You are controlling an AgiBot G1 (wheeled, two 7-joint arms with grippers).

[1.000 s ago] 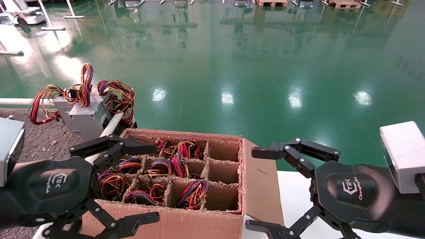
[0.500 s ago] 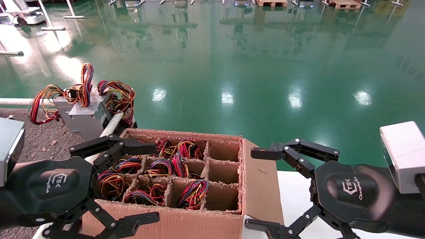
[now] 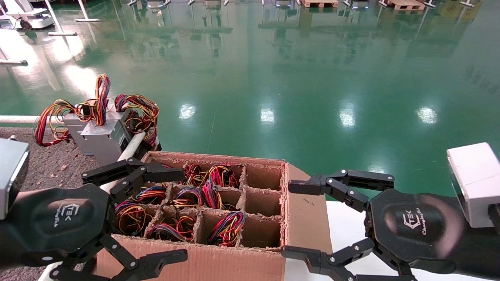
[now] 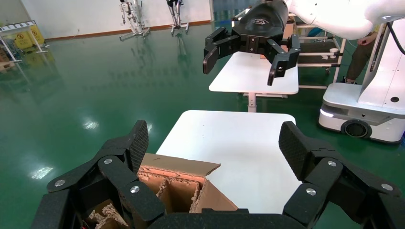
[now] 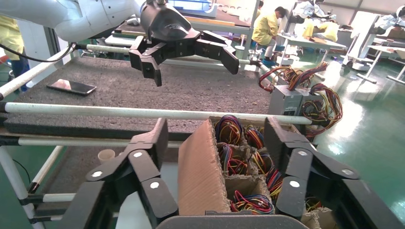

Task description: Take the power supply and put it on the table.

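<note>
Several power supplies stand in the cells of a cardboard carton (image 3: 304, 210), and only their wire bundles show. One red, yellow and purple bundle (image 3: 226, 228) fills a near cell; it also shows in the right wrist view (image 5: 250, 202). My right gripper (image 3: 291, 220) is open, right of the carton, and its fingers are over the carton's open right flap. My left gripper (image 3: 181, 214) hangs open over the carton's left side. The dark speckled table (image 3: 43, 168) lies to the left.
Two grey boxes with orange-yellow wire loops (image 3: 103, 136) stand on the table by its white rail (image 5: 143, 113). A phone (image 5: 71, 87) lies on the table. The carton rests on a smooth white surface (image 3: 347, 234). Its right-hand cells (image 3: 259, 205) are empty.
My right gripper's fingers have drawn slightly closer together. The left gripper has not moved.
</note>
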